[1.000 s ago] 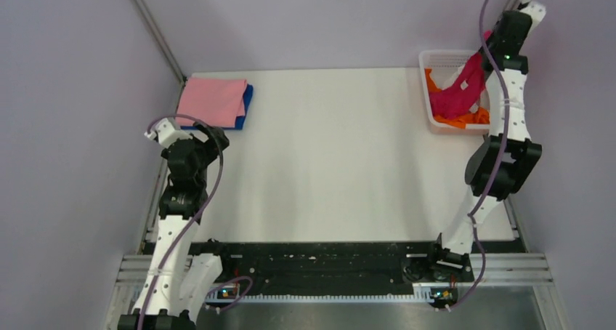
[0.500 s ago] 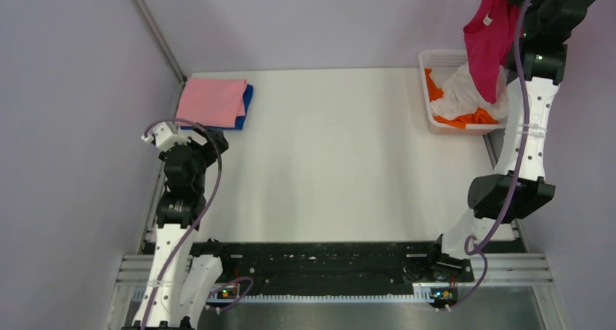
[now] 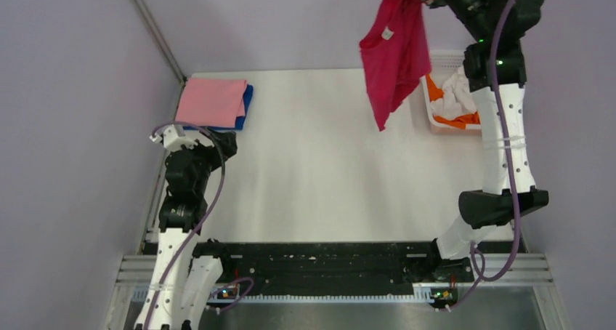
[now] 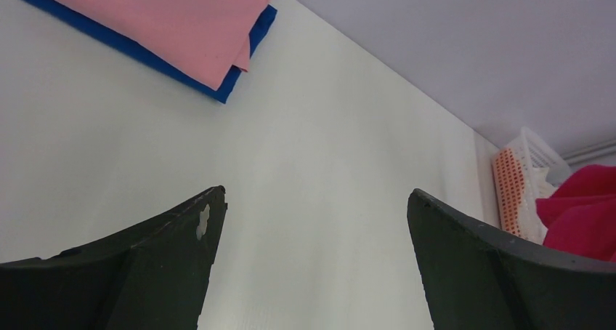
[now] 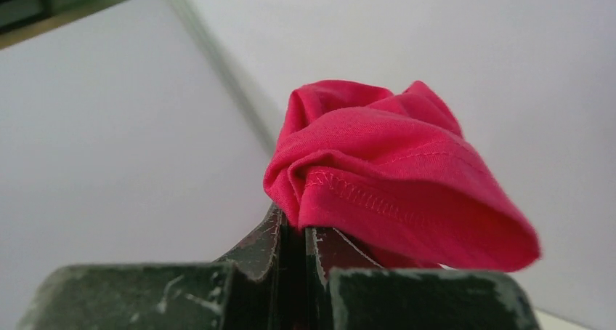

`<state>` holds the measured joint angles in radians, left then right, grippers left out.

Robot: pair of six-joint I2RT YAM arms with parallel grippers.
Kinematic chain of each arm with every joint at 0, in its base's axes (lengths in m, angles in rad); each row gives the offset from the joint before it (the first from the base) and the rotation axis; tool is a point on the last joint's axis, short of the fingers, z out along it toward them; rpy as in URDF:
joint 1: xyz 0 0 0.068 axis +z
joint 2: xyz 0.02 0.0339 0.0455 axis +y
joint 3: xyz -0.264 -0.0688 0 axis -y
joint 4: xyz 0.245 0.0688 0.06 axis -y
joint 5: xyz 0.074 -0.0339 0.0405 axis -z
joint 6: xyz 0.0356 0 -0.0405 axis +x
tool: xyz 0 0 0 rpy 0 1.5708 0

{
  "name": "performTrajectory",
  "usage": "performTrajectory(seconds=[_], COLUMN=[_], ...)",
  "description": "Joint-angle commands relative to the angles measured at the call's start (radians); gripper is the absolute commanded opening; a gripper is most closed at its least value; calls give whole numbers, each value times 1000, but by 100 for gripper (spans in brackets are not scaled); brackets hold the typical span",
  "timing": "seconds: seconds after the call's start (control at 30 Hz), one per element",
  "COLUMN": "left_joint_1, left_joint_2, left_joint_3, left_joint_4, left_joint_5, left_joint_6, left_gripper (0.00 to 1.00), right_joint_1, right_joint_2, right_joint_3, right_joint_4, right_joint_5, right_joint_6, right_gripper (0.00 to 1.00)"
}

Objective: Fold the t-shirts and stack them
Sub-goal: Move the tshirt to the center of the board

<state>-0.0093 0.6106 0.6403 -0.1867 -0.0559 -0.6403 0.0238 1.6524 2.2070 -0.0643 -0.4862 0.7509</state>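
My left arm (image 3: 181, 192) and right arm (image 3: 505, 126) are white links with black joints; purple cables (image 3: 221, 171) loop along both. The right fingers (image 5: 254, 254) are dark, chipped white; a green light (image 3: 480, 40) glows on that arm.

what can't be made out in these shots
Blue shirt: top view, pink shirt covers all but its edge.
Basket contents: top view, right arm and red shirt hide part of the white shirt and orange shirt.
Label on red shirt: top view, too small to read.
Red shirt's shape: right wrist view, only a bunch above the right gripper shows.
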Motion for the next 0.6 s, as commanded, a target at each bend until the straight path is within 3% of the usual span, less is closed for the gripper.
performTrajectory(seconds=[0.0,0.2,0.37,0.43,0.57], left_joint_1=[3,3,2,3,3], left_joint_2=[52,89,88,88,143], left_joint_3=[45,84,101,102,103], left_joint_4=[37,-11,-66,-76,-73], left_joint_5=[124,127,108,110,170], left_joint_6=[-28,-48,-44,-51,-67], left_gripper=[99,99,99,99,99], right_joint_1=[178,393,434,430,377], right_joint_2=[-42,1,-31,-92,-248], right_joint_3=[5,-84,-297,-448,-943], right_joint_4=[25,-9,29,-20,9], right_joint_5=[-62,-114,-107,-7,282], right_joint_6=[-47,-129,-178,-248,-300], right_gripper=[0,0,0,0,6])
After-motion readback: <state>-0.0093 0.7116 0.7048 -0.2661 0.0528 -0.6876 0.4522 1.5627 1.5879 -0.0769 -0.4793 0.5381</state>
